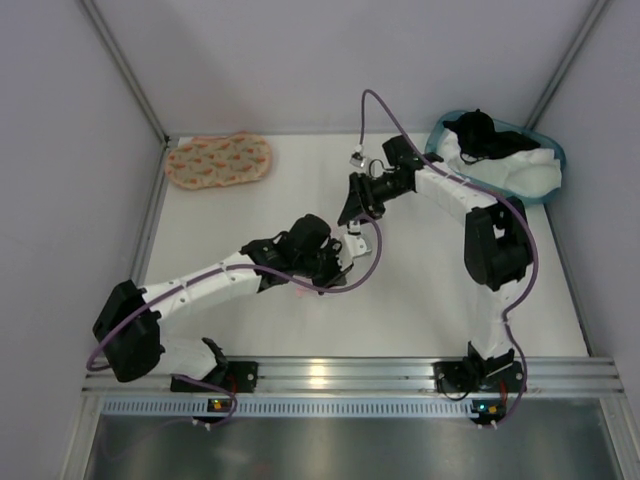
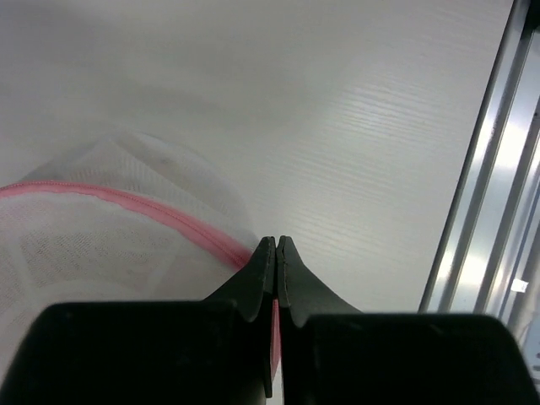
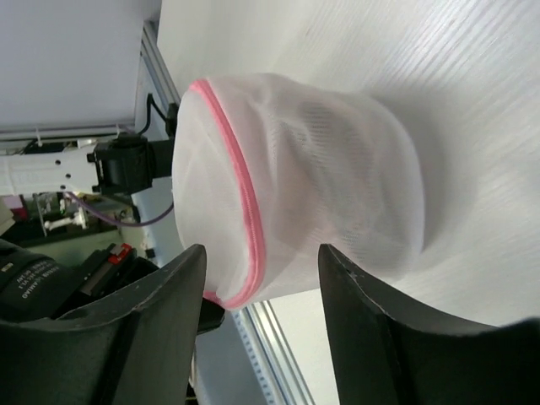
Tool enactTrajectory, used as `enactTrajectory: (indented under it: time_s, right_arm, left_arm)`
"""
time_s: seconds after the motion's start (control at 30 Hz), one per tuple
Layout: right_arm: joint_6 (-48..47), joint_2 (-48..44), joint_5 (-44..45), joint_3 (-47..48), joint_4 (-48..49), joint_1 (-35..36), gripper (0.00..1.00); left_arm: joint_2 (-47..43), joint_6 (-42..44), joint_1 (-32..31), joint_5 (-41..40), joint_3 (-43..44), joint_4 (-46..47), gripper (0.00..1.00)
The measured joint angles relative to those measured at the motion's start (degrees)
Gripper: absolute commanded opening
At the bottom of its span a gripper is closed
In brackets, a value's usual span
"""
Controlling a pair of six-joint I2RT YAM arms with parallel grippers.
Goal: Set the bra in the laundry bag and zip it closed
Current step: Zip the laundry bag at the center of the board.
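Note:
The laundry bag (image 3: 295, 177), a puffed white mesh pouch with a pink zipper rim, lies on the white table between my two arms. My left gripper (image 2: 276, 245) is shut on the pink rim at the bag's (image 2: 101, 228) edge, and it also shows behind the bag as the left gripper (image 3: 126, 164) in the right wrist view. My right gripper (image 3: 261, 257) is open, its fingers apart on either side of the bag's near end and not touching it. From above, the left gripper (image 1: 338, 262) and right gripper (image 1: 352, 218) meet at mid-table. The bra is hidden.
An orange-printed padded piece (image 1: 218, 160) lies at the back left. A teal basket (image 1: 548, 152) holding white and black clothes stands at the back right. An aluminium rail (image 2: 489, 186) runs along the table's near edge, and grey walls enclose the sides.

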Motion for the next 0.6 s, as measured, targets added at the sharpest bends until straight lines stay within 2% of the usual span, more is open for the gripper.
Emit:
enactTrajectory:
  time_s: [0.17, 0.33, 0.53, 0.57, 0.6]
  right_arm:
    - [0.4, -3.5, 0.5, -3.3, 1.9, -2.3, 0.58]
    - [1.5, -12.5, -0.2, -12.1, 3.0, -4.3, 0.54]
    - [7.9, -16.5, -2.8, -23.1, 10.0, -3.2, 0.54]
    - [8.7, -16.2, -2.8, -23.6, 10.9, -2.9, 0.52]
    - [9.4, -15.8, -3.1, -23.7, 11.3, -2.7, 0.45]
  left_arm:
    - [3.3, -5.2, -0.1, -1.8, 1.7, 0.2, 0.00]
    - [6.4, -7.0, 0.0, -4.9, 6.6, 0.8, 0.00]
    - [11.3, -7.7, 0.5, -5.3, 13.8, 2.6, 0.00]
    - [11.6, -7.8, 0.5, -4.9, 14.1, 2.6, 0.00]
    - [12.0, -7.8, 0.5, -4.9, 14.4, 2.7, 0.00]
